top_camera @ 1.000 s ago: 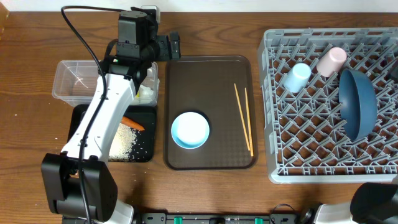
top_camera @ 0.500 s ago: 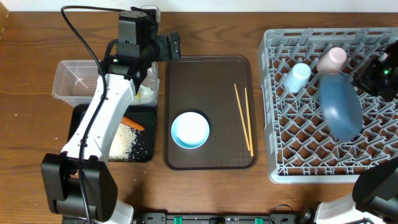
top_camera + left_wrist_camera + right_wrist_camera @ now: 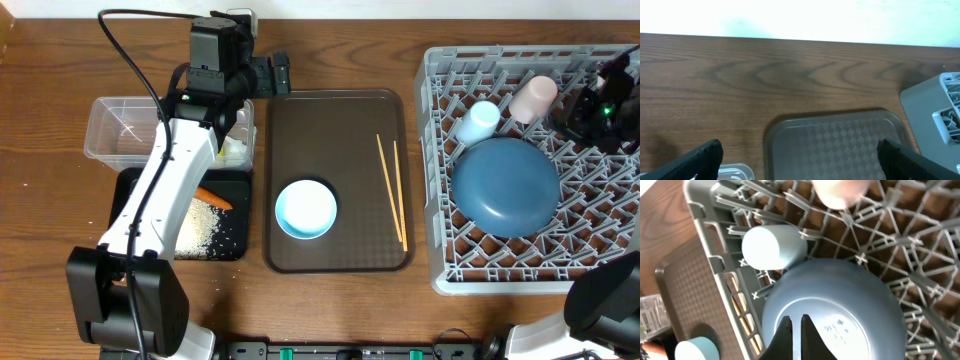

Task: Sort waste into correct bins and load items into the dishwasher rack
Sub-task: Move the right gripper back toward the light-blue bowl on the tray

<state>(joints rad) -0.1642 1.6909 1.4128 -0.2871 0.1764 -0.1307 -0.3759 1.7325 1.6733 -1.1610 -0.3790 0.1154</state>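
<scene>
The dark blue plate (image 3: 505,187) lies bottom-up on the pegs of the grey dishwasher rack (image 3: 440,270). The light blue cup (image 3: 478,122) and the pinkish cup (image 3: 533,97) lie behind it. In the right wrist view my right gripper (image 3: 792,326) is shut and empty above the plate (image 3: 850,305). My left gripper (image 3: 802,159) is wide open and empty over the back edge of the brown tray (image 3: 840,140). The bowl (image 3: 306,209) and chopsticks (image 3: 392,190) rest on that tray. The black bin (image 3: 238,195) holds a carrot (image 3: 212,197) and rice (image 3: 198,228). The clear bin (image 3: 120,130) holds white paper (image 3: 235,150).
The left arm (image 3: 165,190) stretches over both bins from the front edge. The right arm (image 3: 600,105) reaches in over the rack's back right corner. Bare wooden table (image 3: 60,230) lies to the left of the bins.
The blue plate has tipped from standing on edge to lying bottom-up in the rack. The right arm has come into the overhead view at the back right. The left arm has not moved.
</scene>
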